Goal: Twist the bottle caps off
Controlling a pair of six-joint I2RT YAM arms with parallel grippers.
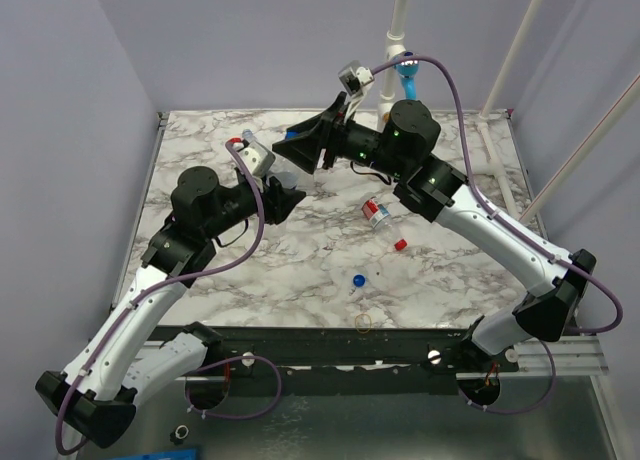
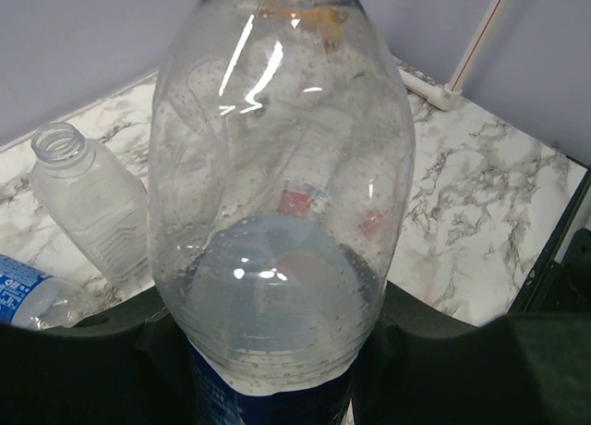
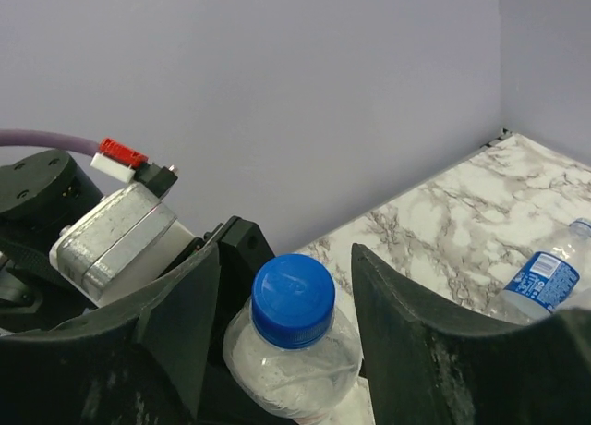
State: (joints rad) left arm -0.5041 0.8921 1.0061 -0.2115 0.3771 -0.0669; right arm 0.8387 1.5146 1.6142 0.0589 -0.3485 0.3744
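Note:
My left gripper (image 1: 283,193) (image 2: 277,356) is shut on a clear blue-label bottle (image 2: 277,166) and holds it above the table's back middle. Its blue cap (image 3: 294,297) is still on the neck. My right gripper (image 1: 305,150) (image 3: 291,323) is open, with one finger (image 3: 175,305) on each side of that cap and a gap on both sides. A red-label bottle (image 1: 377,214) lies on the table. Its red cap (image 1: 400,244) is on the neck, and a loose blue cap (image 1: 359,279) lies in front of it.
A second blue-label bottle (image 3: 543,279) (image 2: 23,291) lies at the back left, beside a wider label-less open bottle (image 2: 83,208). A yellowish rubber-band ring (image 1: 363,323) lies near the front edge. A white pole (image 1: 397,25) stands behind the table.

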